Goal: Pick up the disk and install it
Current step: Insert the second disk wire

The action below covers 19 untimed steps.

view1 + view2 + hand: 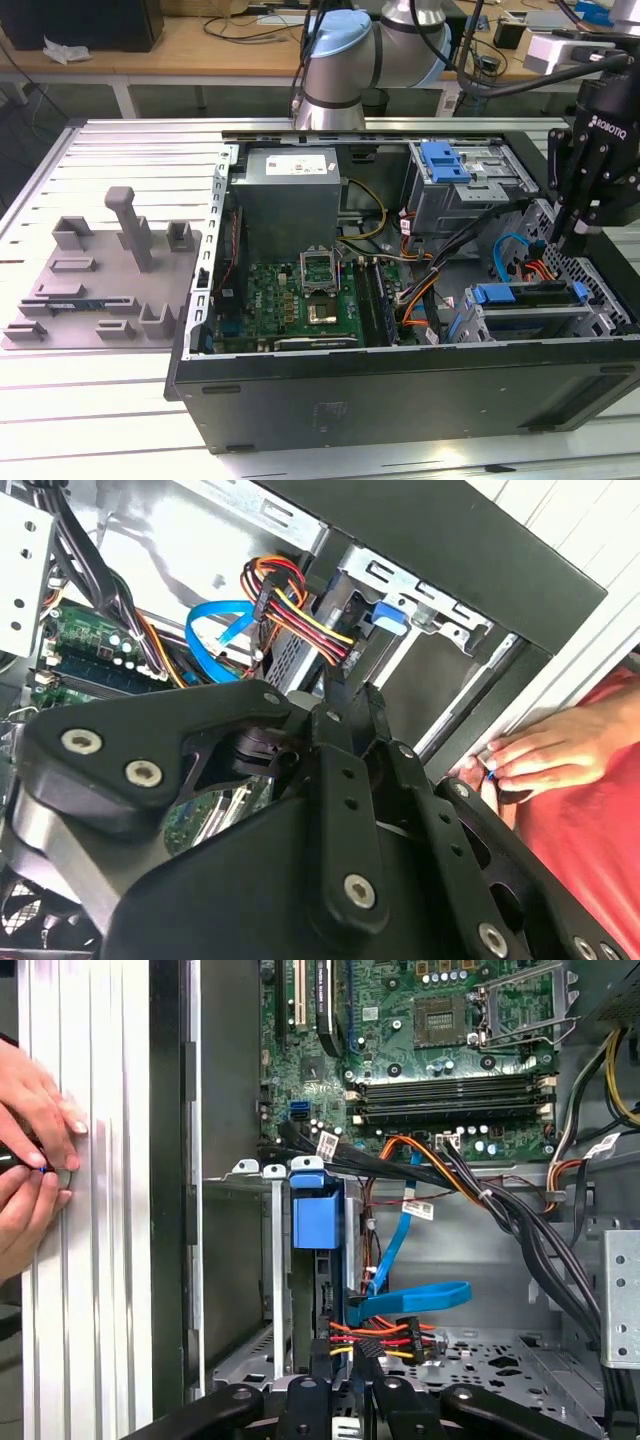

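One open computer case point(400, 385) lies on the ribbed bench point(120, 400) in the exterior view, and the black claw point(572, 240) hangs over its corner at the exterior view's right, fingertips just above the colored cables beside the lower drive bay. In that bay a flat drive in a blue carrier, which I take to be the disk point(525, 305), sits seated edge-on in its slot; by that reading the install looks nearly or fully done, though I cannot confirm it is latched. A grey drive cage with a blue handle point(447, 162) sits farther back, and a grey fixture plate point(100, 285) lies well apart on the bench. In the second wrist view the claw's black linkages fill the foreground, its fingertips point(345, 695) drawn together with little or no gap and nothing visible between them, close to the red, yellow and orange power cable point(300, 610) and a blue data cable point(215, 620); a person's hand point(525, 760) rests at the case edge. In the first wrist view the disk's blue tab point(318, 1215) stands in its bay next to the motherboard point(440, 1040), and the fingertips sit just at the power connector, gripping nothing I can make out; two hands point(30, 1160) rest on the bench outside the case.
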Available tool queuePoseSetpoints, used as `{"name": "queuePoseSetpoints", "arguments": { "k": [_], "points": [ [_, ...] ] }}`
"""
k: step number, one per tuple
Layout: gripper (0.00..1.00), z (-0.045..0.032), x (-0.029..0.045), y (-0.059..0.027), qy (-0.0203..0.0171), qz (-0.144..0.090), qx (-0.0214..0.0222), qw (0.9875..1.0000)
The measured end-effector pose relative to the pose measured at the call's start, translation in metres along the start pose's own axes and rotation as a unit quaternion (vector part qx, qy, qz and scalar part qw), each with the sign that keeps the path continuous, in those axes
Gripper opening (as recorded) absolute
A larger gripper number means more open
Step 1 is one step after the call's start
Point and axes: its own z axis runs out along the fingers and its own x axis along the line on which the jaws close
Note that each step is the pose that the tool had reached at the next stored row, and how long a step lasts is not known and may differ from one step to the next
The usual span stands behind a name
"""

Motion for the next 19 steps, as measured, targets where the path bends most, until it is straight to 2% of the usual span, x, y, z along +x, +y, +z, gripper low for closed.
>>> {"name": "queuePoseSetpoints", "arguments": {
  "k": [2,5,6,11,13,17,19],
  "points": [
    [0.24,0.0000,-0.0001,0.0001,0.0001,0.000,0.0009,1.0000],
    [0.24,0.0000,0.0000,0.0013,-0.0001,0.002,0.0098,0.9999],
    [0.31,0.0001,-0.0001,0.0013,-0.0002,0.002,0.0098,0.9999],
    [0.31,-0.0006,-0.0028,0.0016,-0.0002,0.003,0.0117,0.9999],
    [0.31,-0.0007,-0.0037,0.0054,-0.0003,0.003,0.0140,0.9999],
    [0.31,0.0001,-0.0036,0.0166,-0.0004,0.004,0.0148,0.9999],
    [0.31,0.0004,-0.0036,0.0195,-0.0003,0.004,0.0148,0.9999]
  ]
}}
